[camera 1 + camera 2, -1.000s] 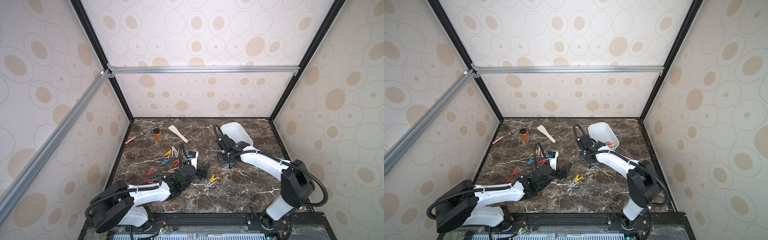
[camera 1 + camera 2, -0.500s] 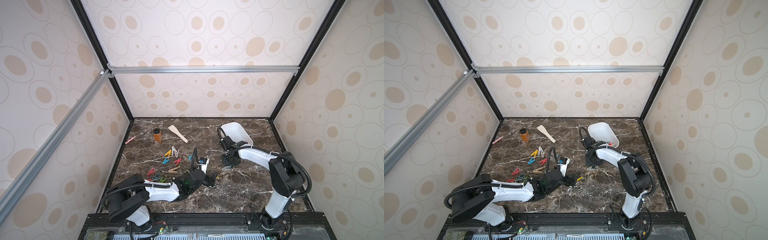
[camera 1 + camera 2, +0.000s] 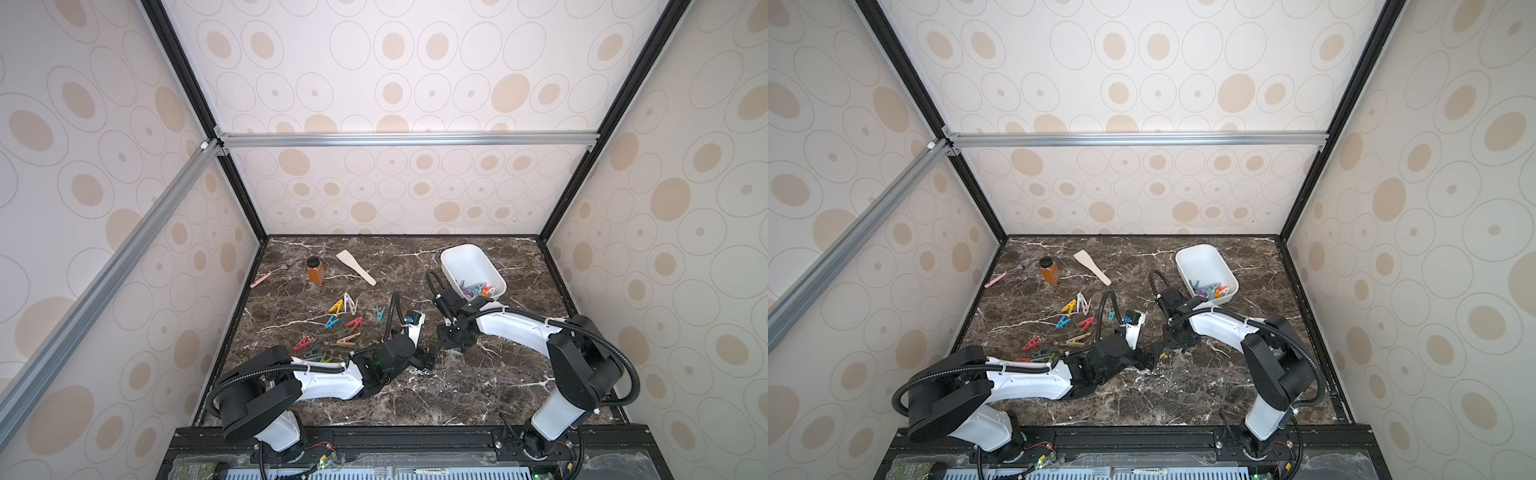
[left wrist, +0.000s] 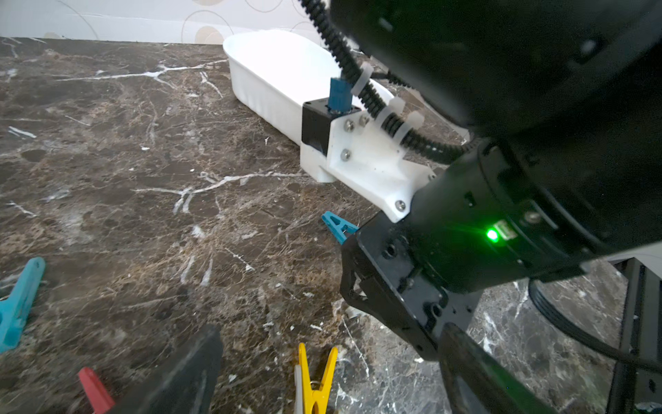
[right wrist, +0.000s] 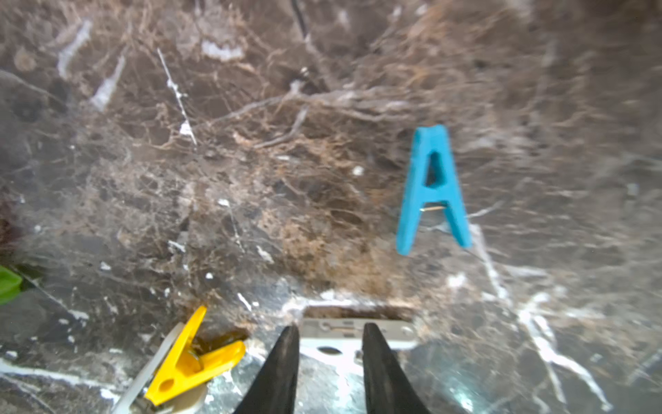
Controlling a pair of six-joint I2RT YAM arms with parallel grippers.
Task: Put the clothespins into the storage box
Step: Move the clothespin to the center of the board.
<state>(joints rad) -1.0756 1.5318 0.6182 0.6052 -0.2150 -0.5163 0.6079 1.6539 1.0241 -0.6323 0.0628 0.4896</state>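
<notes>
The white storage box (image 3: 457, 259) (image 3: 1200, 257) (image 4: 272, 71) stands at the back right with several clothespins (image 3: 478, 289) in its near end. More clothespins (image 3: 345, 320) lie scattered left of centre. My left gripper (image 4: 331, 333) (image 3: 428, 359) is open wide, well above the table, with a yellow clothespin (image 4: 315, 380) (image 5: 193, 358) lying below it. My right gripper (image 5: 329, 333) (image 3: 449, 347) points down close beside it. Its jaws stand a little apart, straddling a grey clothespin (image 5: 390, 331) that lies flat. A blue clothespin (image 5: 433, 190) (image 4: 338, 225) lies just beyond.
An amber jar (image 3: 315, 270), a wooden spatula (image 3: 355, 267) and a pink-handled tool (image 3: 266, 277) lie at the back left. A teal clothespin (image 4: 18, 304) and a red one (image 4: 95, 390) lie beside my left gripper. The two grippers nearly touch mid-table.
My left gripper has slid right until it hovers above the yellow clothespin. My right gripper has come forward and down from near the box, and its jaws have narrowed over the grey clothespin.
</notes>
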